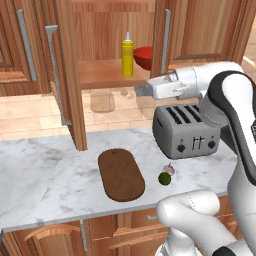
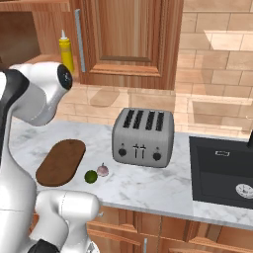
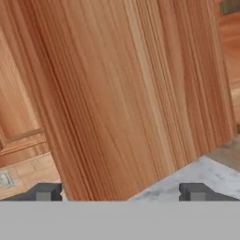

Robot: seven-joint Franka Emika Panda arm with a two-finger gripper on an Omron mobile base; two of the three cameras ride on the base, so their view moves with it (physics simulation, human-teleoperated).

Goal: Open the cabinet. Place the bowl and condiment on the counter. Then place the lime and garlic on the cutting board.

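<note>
The cabinet (image 1: 107, 30) stands open, its left door (image 1: 70, 85) swung out over the counter (image 1: 45, 170). On the lower shelf the yellow condiment (image 1: 128, 54) stands upright beside the red bowl (image 1: 144, 57), which the right door partly hides. My gripper (image 1: 137, 92) hangs just below that shelf, pointing left, open and holding nothing. In the hand view the fingertips (image 3: 47, 192) stand wide apart before the wooden door face (image 3: 126, 93). The cutting board (image 1: 120, 174) lies bare on the counter. The lime (image 1: 164, 178) and garlic (image 1: 169, 170) sit touching, right of the cutting board.
A grey four-slot toaster (image 1: 187, 130) stands on the counter behind the lime and garlic, under my arm. A dark sink (image 2: 222, 170) is set into the counter at the far right. Low cabinets (image 1: 55, 235) run under the counter edge.
</note>
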